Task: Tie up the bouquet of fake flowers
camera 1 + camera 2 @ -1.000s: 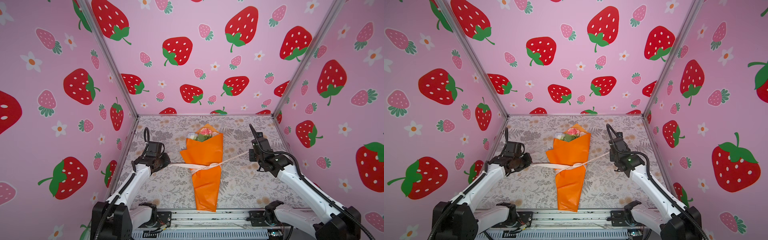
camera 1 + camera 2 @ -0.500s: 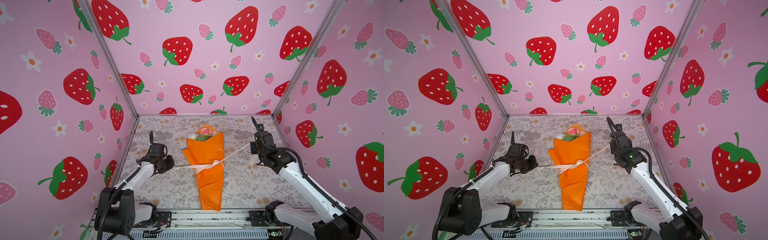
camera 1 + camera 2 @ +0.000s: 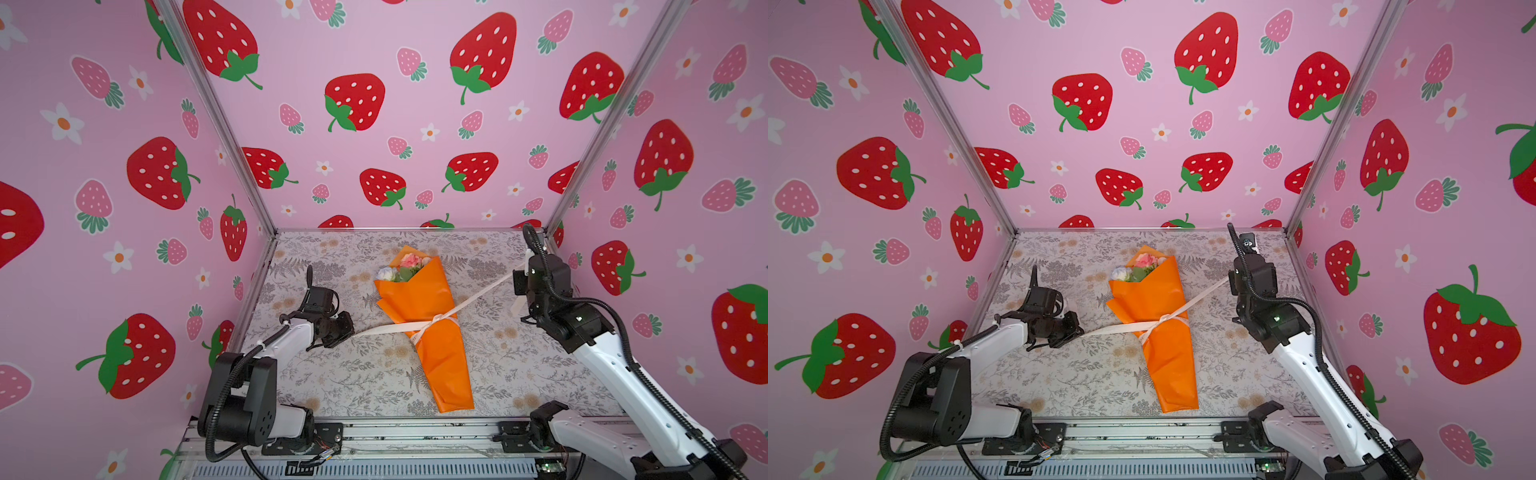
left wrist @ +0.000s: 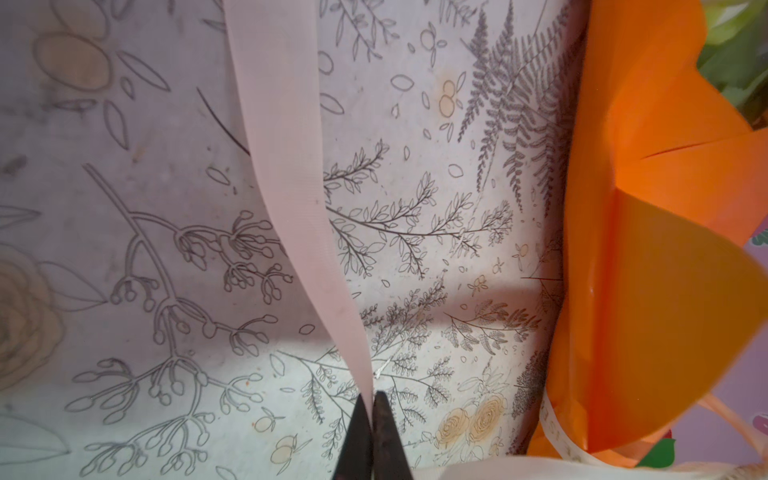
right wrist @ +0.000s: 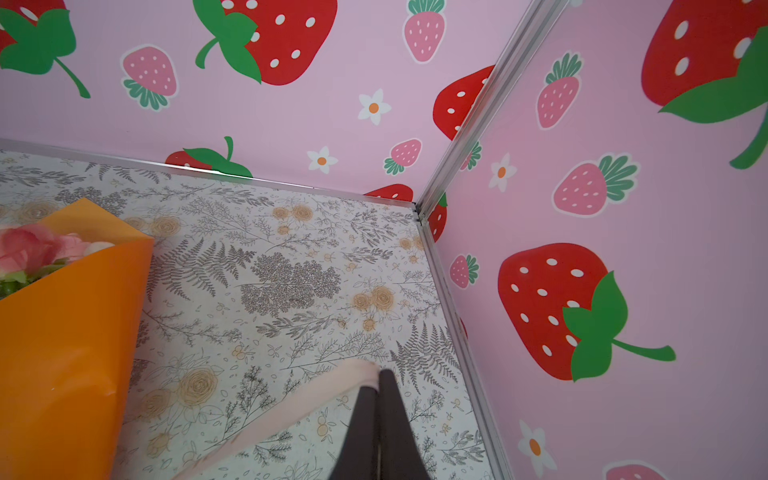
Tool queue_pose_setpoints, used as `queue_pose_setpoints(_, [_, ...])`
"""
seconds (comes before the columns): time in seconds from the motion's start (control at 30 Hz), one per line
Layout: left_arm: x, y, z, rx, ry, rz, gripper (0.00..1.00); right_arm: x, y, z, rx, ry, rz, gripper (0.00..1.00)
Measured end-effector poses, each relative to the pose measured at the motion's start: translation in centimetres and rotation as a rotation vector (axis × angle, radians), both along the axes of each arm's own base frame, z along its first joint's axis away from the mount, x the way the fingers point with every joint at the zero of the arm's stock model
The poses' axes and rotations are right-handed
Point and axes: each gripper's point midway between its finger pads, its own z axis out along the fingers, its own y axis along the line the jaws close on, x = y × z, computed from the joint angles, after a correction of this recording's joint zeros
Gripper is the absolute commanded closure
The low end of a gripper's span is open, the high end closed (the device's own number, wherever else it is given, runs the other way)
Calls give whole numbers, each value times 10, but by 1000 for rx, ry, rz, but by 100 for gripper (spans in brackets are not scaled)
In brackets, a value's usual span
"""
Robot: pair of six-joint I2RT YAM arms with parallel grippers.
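Am holding ribbon (image 3: 478,297) taut: left gripper (image 4: 371,399), right gripper (image 5: 377,376) each pinching an end. Bouquet of fake flowers (image 3: 405,268) lying at centre of table (image 3: 365,374) in orange wrapping paper (image 3: 419,303). Knot (image 3: 432,322) cinching; judging bow remaining.

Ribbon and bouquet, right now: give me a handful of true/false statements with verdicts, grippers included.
1. The left gripper has its jaws open, clear of the ribbon. False: the jaws are shut on one ribbon end.
2. The right gripper is shut on the other ribbon end. True.
3. The bouquet of fake flowers stands upright. False: it lies on the table, heads toward the back wall.
4. The ribbon crosses the orange wrapping paper about midway along it. True.
5. The paper hides every flower head. False: pink and white heads show at its open end.
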Motion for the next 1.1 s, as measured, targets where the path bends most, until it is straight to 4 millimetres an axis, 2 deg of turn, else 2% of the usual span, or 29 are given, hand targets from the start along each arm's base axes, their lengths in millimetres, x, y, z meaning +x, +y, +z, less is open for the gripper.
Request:
queue_pose_setpoints(0.17, [-4, 16, -6, 76, 37, 44, 100, 1, -12, 12, -51, -41, -62, 100])
queue_pose_setpoints(0.33, [-11, 52, -5, 190, 75, 150, 100, 7, -36, 9, -38, -41, -154, 100])
queue_pose_setpoints(0.63, [-27, 115, -5, 254, 168, 348, 100, 28, -108, -41, 102, 61, -331, 100])
queue_pose_setpoints(0.8, [-27, 140, 4, 265, 189, 434, 100, 32, -136, -61, 180, 97, -381, 100])
queue_pose_setpoints(0.93, [-29, 159, 7, 266, 217, 504, 100, 33, -155, -76, 239, 126, -414, 100])
queue_pose_setpoints(1.1, [-40, 173, 1, 327, 287, 540, 100, 39, -164, -94, 256, 170, -429, 100])
